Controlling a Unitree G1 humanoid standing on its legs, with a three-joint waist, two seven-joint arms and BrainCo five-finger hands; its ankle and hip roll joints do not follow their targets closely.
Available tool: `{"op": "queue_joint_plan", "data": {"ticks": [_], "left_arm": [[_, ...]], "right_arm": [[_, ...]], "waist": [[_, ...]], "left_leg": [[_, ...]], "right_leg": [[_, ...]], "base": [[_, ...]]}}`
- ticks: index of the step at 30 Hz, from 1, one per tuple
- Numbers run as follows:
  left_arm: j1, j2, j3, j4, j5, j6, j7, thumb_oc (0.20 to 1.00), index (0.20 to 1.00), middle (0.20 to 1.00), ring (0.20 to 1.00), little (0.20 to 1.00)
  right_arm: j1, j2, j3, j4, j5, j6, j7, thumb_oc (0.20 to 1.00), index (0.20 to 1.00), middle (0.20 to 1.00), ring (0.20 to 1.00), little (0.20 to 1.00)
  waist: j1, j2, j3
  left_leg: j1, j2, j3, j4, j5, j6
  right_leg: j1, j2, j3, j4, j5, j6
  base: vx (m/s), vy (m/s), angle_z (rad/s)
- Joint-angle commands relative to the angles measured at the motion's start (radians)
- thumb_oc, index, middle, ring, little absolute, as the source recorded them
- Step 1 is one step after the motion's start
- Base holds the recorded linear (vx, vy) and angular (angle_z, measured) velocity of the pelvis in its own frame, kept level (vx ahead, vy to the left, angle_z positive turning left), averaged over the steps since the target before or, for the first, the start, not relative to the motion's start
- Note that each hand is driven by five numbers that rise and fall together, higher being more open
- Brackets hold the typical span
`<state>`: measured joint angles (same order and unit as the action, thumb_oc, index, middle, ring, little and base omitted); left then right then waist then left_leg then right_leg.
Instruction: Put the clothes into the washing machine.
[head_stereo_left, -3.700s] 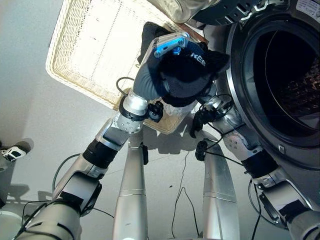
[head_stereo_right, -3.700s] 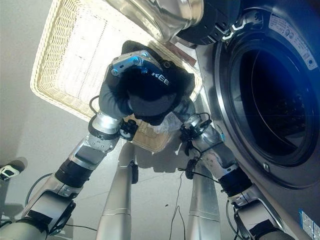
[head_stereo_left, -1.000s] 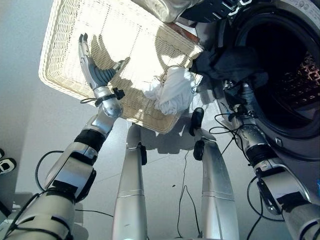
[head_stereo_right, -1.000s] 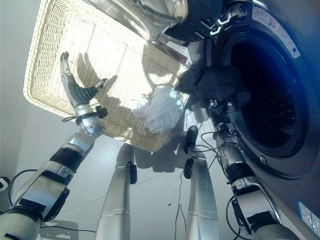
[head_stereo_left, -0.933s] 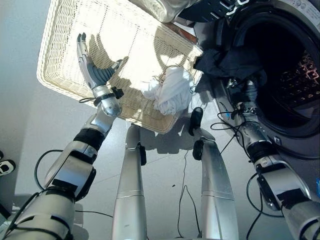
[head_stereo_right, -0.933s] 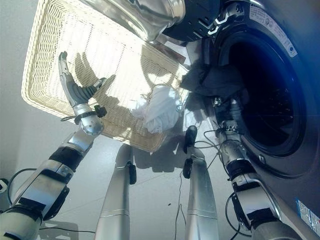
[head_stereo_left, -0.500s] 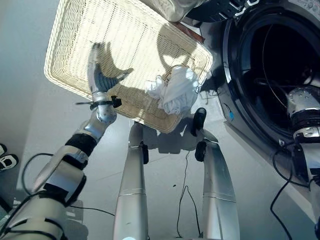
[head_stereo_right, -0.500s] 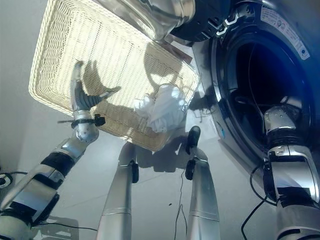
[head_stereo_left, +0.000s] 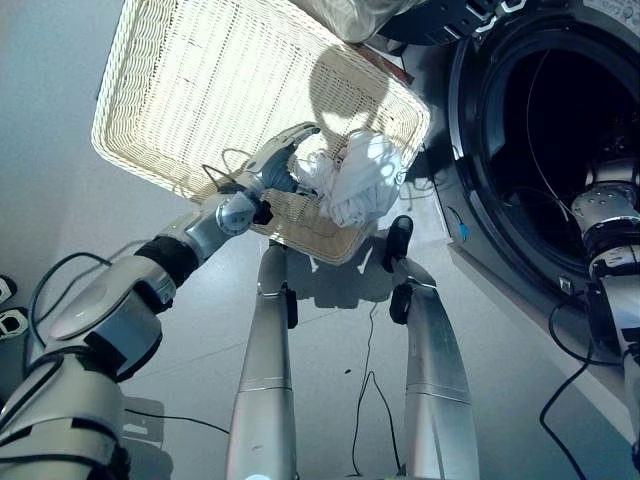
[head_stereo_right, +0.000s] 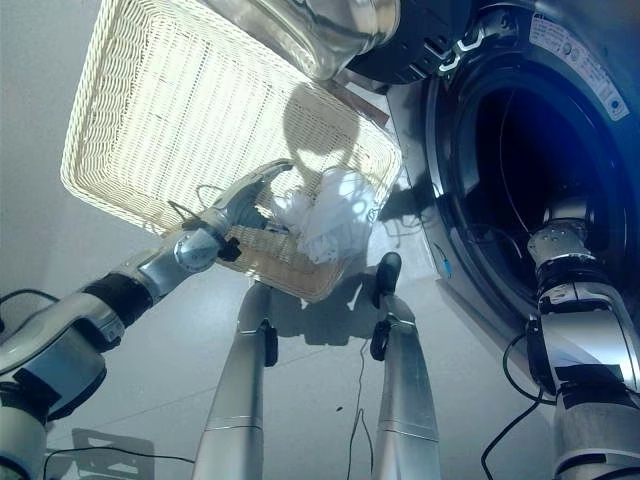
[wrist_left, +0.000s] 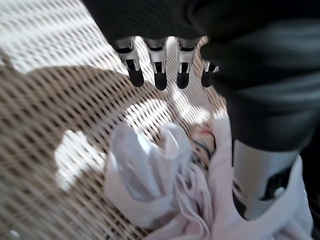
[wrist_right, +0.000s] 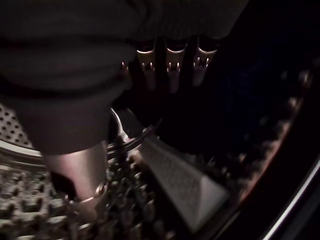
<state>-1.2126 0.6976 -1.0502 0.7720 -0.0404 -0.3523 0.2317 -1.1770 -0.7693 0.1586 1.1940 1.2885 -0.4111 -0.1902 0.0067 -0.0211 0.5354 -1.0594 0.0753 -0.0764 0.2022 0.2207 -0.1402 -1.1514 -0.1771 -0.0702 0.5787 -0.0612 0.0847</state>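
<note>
Pale grey floor (head_stereo_left: 340, 400) carries a wicker basket (head_stereo_left: 180, 90) beside the open washing machine (head_stereo_left: 540, 150); left hand (wrist_left: 165, 60), fingers straight and spread, hovers over the white clothes (head_stereo_left: 355, 180) in the basket's near corner, presumably to grasp, while right hand (wrist_right: 170, 60), fingers straight, empty, reaches inside the drum (wrist_right: 180, 185).

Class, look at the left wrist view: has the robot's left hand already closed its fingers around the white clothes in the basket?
No. The left hand hovers with straight fingers over the white clothes, which lie loose on the wicker basket.
</note>
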Motion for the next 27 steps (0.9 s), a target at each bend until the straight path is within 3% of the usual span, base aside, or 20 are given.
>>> {"op": "queue_joint_plan", "data": {"ticks": [1,9,11,14,15,16,17,21,27], "left_arm": [[-0.056,-0.047,0.036,0.003,0.057,-0.005,-0.016,1.0,1.0,1.0,1.0,1.0],[-0.094,-0.087,0.003,0.022,0.067,-0.012,0.013,1.0,1.0,1.0,1.0,1.0],[-0.079,-0.095,0.041,0.032,0.079,-0.005,0.136,1.0,1.0,1.0,1.0,1.0],[-0.017,-0.107,0.188,0.051,-0.046,-0.082,0.329,1.0,1.0,1.0,1.0,1.0],[0.011,-0.115,0.263,0.072,-0.086,-0.122,0.37,1.0,1.0,1.0,1.0,1.0],[0.015,-0.116,0.273,0.075,-0.093,-0.128,0.374,1.0,1.0,1.0,1.0,1.0],[0.063,-0.127,0.389,0.085,-0.09,-0.17,0.424,1.0,1.0,1.0,1.0,1.0],[0.154,-0.157,0.535,0.053,-0.055,-0.189,0.522,1.0,1.0,1.0,1.0,1.0],[0.18,-0.175,0.655,0.08,-0.109,-0.216,0.602,1.0,1.0,1.0,1.0,1.0]], "right_arm": [[-0.033,-0.087,0.055,-0.003,-0.065,-0.01,-0.037,1.0,1.0,1.0,1.0,1.0],[-0.027,-0.028,0.082,-0.004,-0.17,-0.013,-0.092,1.0,1.0,1.0,1.0,1.0],[-0.004,-0.009,0.088,-0.021,-0.206,-0.028,-0.122,1.0,1.0,1.0,1.0,1.0],[0.06,0.023,0.091,-0.1,-0.326,-0.059,-0.196,1.0,1.0,1.0,1.0,1.0],[0.096,0.046,0.084,-0.135,-0.372,-0.069,-0.221,1.0,1.0,1.0,1.0,1.0],[0.102,0.05,0.083,-0.14,-0.38,-0.07,-0.225,1.0,1.0,1.0,1.0,1.0],[0.164,0.095,0.063,-0.212,-0.462,-0.074,-0.284,1.0,1.0,1.0,1.0,1.0],[0.265,0.163,0.065,-0.376,-0.62,-0.03,-0.426,1.0,1.0,1.0,1.0,1.0],[0.323,0.211,0.12,-0.482,-0.858,0.039,-0.539,1.0,1.0,1.0,1.0,1.0]], "waist": [[-0.025,0.012,-0.015],[-0.032,0.007,-0.015],[-0.033,0.003,-0.015],[-0.029,-0.002,-0.015],[-0.029,-0.006,-0.015],[-0.03,-0.007,-0.015],[-0.028,-0.015,-0.015],[-0.027,-0.023,-0.015],[-0.039,-0.017,-0.015]], "left_leg": [[-0.005,-0.063,0.043,0.145,-0.169,0.055],[-0.017,-0.063,0.044,0.147,-0.172,0.054],[-0.023,-0.065,0.042,0.148,-0.174,0.054],[-0.025,-0.063,0.042,0.137,-0.166,0.055],[-0.025,-0.062,0.043,0.135,-0.165,0.054],[-0.024,-0.062,0.043,0.134,-0.165,0.054],[-0.029,-0.061,0.041,0.132,-0.164,0.051],[-0.036,-0.069,0.033,0.128,-0.163,0.052],[-0.036,-0.067,0.047,0.118,-0.156,0.05]], "right_leg": [[0.069,0.073,-0.054,-0.215,0.186,0.053],[0.06,0.08,-0.048,-0.221,0.189,0.055],[0.053,0.086,-0.045,-0.22,0.187,0.053],[0.054,0.091,-0.047,-0.222,0.181,0.052],[0.055,0.092,-0.048,-0.22,0.177,0.052],[0.056,0.092,-0.049,-0.22,0.176,0.052],[0.054,0.093,-0.052,-0.219,0.169,0.049],[0.043,0.097,-0.053,-0.215,0.166,0.043],[0.033,0.104,-0.046,-0.207,0.151,0.034]], "base": [[0.0,0.0,0.0],[0.0,0.0,0.0],[0.0,0.0,0.0],[0.0,0.0,0.0],[0.0,0.0,0.0],[-0.02,-0.045,-0.03],[-0.02,-0.053,-0.03],[-0.01,-0.026,-0.01],[-0.01,0.041,0.0]]}}
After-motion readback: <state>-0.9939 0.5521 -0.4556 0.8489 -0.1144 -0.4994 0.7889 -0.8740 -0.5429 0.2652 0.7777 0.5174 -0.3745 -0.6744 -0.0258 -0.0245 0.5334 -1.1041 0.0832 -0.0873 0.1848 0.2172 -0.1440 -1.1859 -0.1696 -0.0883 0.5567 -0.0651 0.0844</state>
